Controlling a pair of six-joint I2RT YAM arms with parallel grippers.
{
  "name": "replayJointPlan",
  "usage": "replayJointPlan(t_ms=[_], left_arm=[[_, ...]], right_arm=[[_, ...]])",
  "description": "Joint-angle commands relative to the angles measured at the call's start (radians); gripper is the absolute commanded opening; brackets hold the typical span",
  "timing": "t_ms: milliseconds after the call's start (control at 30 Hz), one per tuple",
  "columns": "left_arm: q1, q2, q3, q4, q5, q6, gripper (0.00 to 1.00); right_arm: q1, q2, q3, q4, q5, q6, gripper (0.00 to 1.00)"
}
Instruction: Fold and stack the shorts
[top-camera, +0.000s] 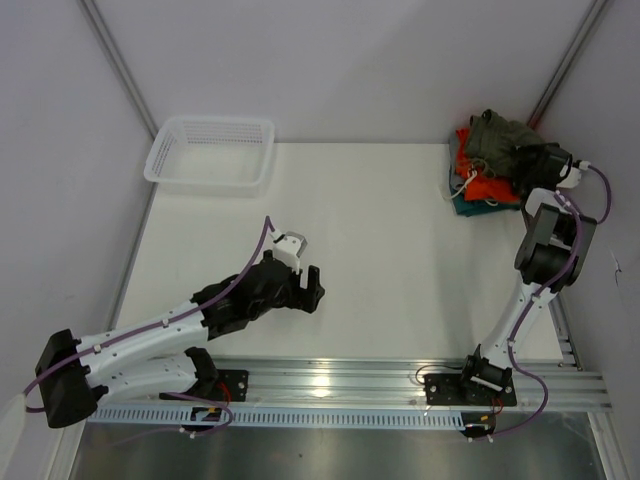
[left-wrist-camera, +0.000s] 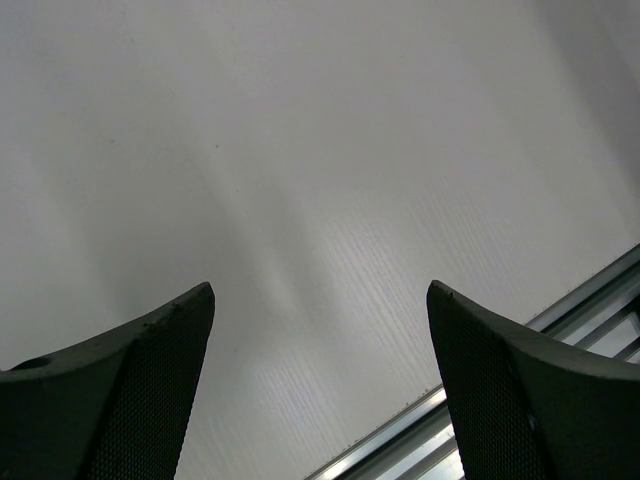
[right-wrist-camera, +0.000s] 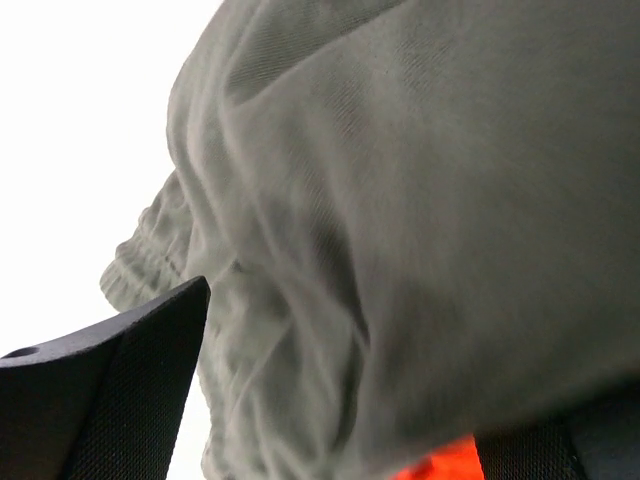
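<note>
Near edge: an aluminium rail (top-camera: 350, 385) is seen across the front of the desk (top-camera: 400, 250), with both arm bases bolted onto it.

The left arm (top-camera: 160, 330) is laid low and angled toward mid-desk. The left jaws are spread wide. In the left wrist view only white desk surface is seen between them, plus a strip of rail at the lower right.

The right arm (top-camera: 545, 245) is extended along the right side to the far right corner. The right jaws are spread wide at the clothes pile and read as open. The shorts (top-camera: 500, 135) are draped across the gap between them, and one jaw is partly hidden behind the cloth. Whether the cloth touches the pads cannot be told.

The shorts are located on top of the pile in the far right corner, bunched up. In the right wrist view most of the frame is filled by olive cloth, with a gathered hem or waistband at the left.

Orange shorts (top-camera: 488, 190) are seen directly beneath, touching. A teal garment (top-camera: 468, 206) is seen at the pile's near edge, lowest. A white cord (top-camera: 462, 183) is seen at the pile's left side.

Far left: a white mesh basket (top-camera: 210, 178) is set at the back corner of the desk, well apart from the pile and both arms.
</note>
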Motion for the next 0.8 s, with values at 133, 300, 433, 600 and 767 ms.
replayJointPlan(t_ms=[133, 300, 433, 600, 767], left_arm=[[0.007, 0.003, 0.004, 0.013, 0.007, 0.007, 0.88], [0.007, 0.020, 0.006, 0.019, 0.007, 0.005, 0.88], [0.006, 0.035, 0.011, 0.030, 0.015, 0.004, 0.89], [0.006, 0.041, 0.020, 0.023, 0.010, 0.007, 0.88], [0.007, 0.040, 0.029, 0.023, 0.012, 0.008, 0.88]], right_arm=[[-0.057, -0.167, 0.032, -0.172, 0.103, -0.086, 1.00], [-0.082, -0.186, 0.091, -0.456, 0.083, -0.061, 0.99], [-0.091, -0.293, -0.120, -0.369, 0.034, -0.027, 0.98], [-0.084, -0.422, -0.158, -0.324, 0.042, -0.059, 0.96], [-0.073, -0.485, -0.107, -0.333, 0.074, -0.083, 0.94]])
